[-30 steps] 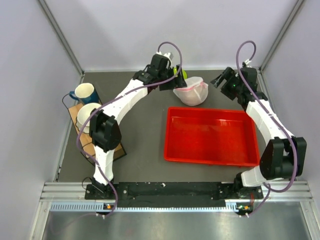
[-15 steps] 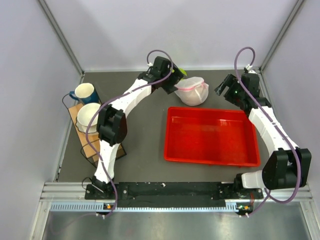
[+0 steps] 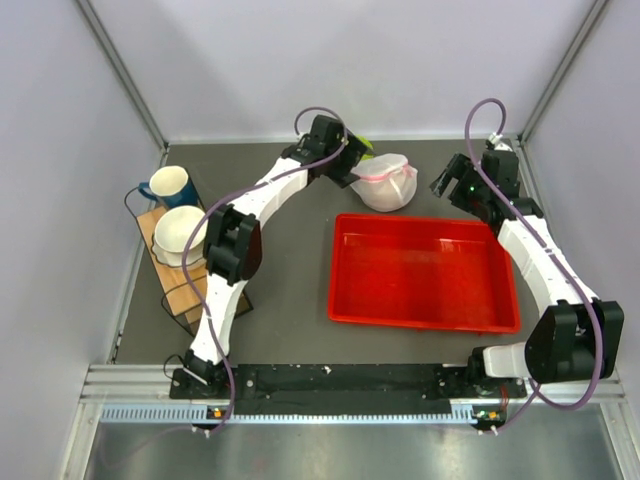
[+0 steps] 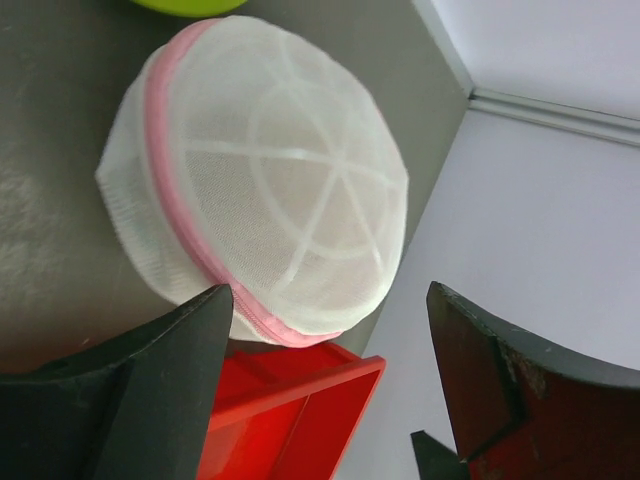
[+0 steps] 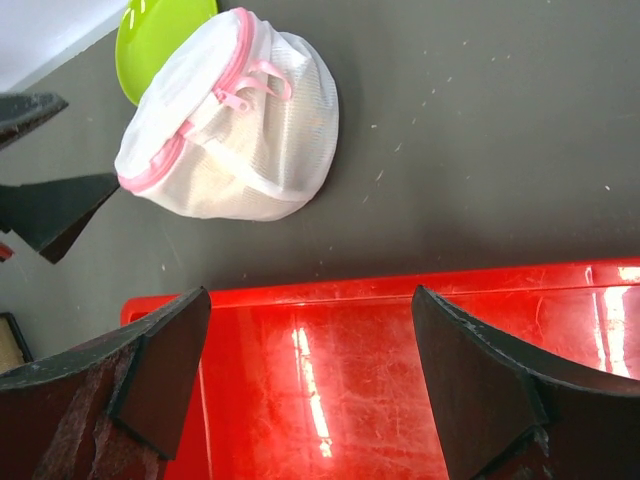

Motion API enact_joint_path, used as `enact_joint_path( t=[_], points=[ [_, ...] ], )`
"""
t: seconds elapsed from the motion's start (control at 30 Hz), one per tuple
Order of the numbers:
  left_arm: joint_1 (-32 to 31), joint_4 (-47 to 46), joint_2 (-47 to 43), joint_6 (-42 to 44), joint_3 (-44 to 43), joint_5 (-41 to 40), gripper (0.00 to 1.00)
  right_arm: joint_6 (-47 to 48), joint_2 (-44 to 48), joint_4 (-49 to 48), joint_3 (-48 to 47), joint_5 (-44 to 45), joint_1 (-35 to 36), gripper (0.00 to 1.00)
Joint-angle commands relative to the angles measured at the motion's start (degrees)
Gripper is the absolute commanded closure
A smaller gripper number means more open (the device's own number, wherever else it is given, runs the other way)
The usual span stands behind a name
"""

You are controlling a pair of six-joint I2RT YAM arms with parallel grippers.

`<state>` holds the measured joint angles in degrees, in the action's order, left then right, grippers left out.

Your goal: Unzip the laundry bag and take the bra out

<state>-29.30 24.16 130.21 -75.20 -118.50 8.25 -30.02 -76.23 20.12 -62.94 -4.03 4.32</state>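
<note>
The left arm has edged toward the bag (image 3: 385, 182), zipped shut on the surface (image 3: 290, 280) just beyond the tray (image 3: 425, 222) and beside the plate (image 5: 160, 30); no bra shows through its mesh. Left pincer (image 3: 356, 168) hangs close at its left and right pincer (image 3: 443, 183) further off at its right, both with fingers apart. Approach seems in hand: next, one must pin the bag while the other takes the pink pulls (image 5: 245, 90); the tray holds nothing.
</note>
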Motion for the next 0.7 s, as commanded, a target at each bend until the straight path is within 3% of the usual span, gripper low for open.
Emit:
enact_joint_path(
  t=[0.0,0.1,0.17,0.33,0.57,0.67],
  points=[
    [-0.2,0.1,5.2,-1.7,-6.9,1.1,0.17,0.8,1.1,0.0,-1.1,0.8,-0.3,0.17],
    [0.1,1.4,4.7,-1.8,-3.6,-0.2,0.18,0.0,1.1,0.6,-1.6,-0.3,-0.3,0.17],
    [0.1,-0.2,4.1,-2.0,-0.8,-0.6,0.26,-0.1,0.9,-0.1,-1.4,-1.0,-0.4,0.17],
    [0.2,-0.3,2.8,5.1,-4.1,-2.2,1.00,0.4,-1.4,0.8,-3.3,-1.5,-0.3,0.18],
    [0.3,-3.6,0.0,17.6,-7.7,3.7,1.00,-0.7,-4.2,0.8,-7.5,-3.4,-1.0,0.17],
    [0.4,-4.7,-0.7,24.6,-7.6,9.0,1.00,-9.6,-10.1,-4.5,-9.4,-21.1,-4.1,0.17]
  ],
)
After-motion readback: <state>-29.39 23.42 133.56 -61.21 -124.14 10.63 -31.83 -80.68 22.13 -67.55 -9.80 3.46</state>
